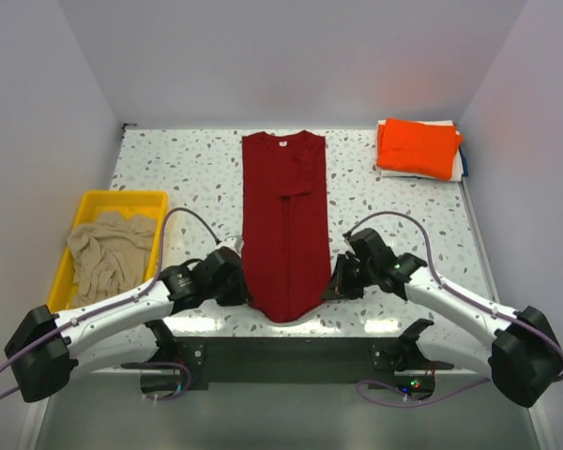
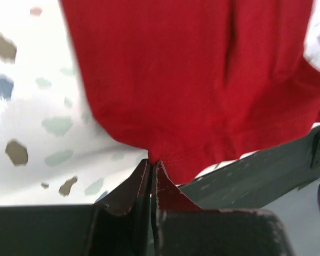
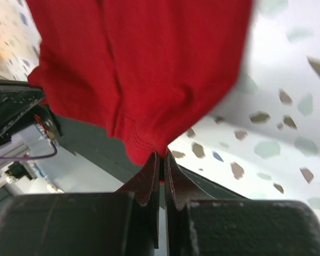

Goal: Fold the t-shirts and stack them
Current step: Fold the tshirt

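Top view looks down from above the worktop's near edge. Both wrist views, close-up at that edge, share the red t-shirt [image 2: 192,80] hem.

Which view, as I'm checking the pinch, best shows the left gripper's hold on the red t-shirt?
Left wrist: the left gripper is closed on the hem of the red t-shirt. Top external shows the whole shirt but hides the fingertips; right wrist shows only the right gripper pinching it.

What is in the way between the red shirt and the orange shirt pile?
Nothing visible. Only bare table lies between the dark red t-shirt and the folded orange t-shirt at the far right. The left gripper and right gripper are shut on the red shirt's near hem.
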